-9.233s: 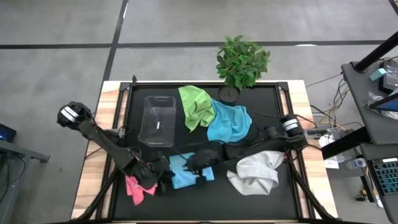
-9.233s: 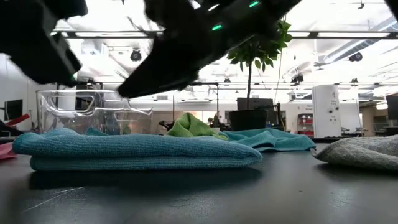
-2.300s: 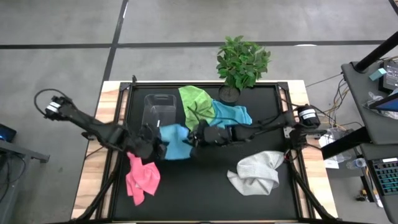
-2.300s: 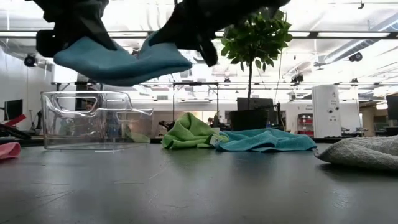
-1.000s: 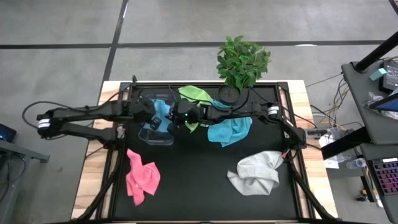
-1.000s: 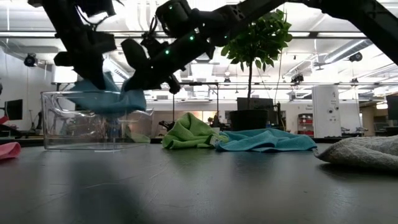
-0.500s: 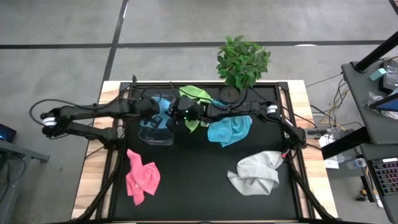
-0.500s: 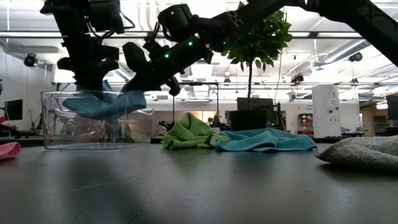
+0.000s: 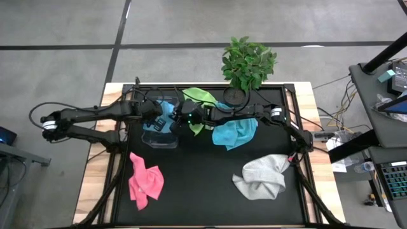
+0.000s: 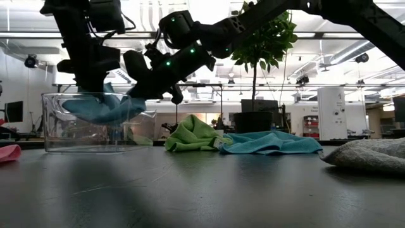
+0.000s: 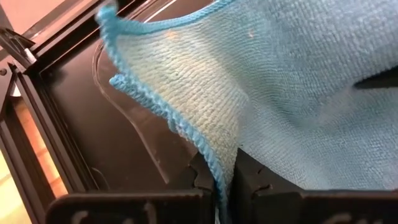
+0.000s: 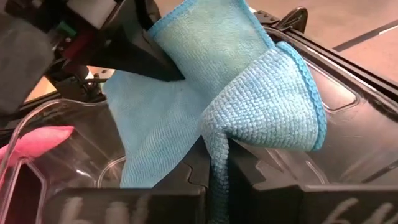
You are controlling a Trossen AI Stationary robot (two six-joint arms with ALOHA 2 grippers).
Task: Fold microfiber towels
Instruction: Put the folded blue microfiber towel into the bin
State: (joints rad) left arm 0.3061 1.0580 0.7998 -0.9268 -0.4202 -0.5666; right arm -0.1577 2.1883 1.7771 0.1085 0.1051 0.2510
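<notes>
Folded blue towel (image 9: 166, 115) sags into clear bin (image 9: 159, 137) at surface's 11 o'clock; left claw (image 9: 154, 113) and right claw (image 9: 180, 119) each clamped on it; bin walls close around.

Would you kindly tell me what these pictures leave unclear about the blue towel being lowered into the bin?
- Whether the folded blue towel touches the clear bin's floor: the arms cover it in the high view, and the wall blurs it in the low view.
- Its full outline: cut off by the frame edges in both wrist views.
- The left gripper and right gripper: each set of jaws is pinched on cloth, which hides the jaw tips.
</notes>
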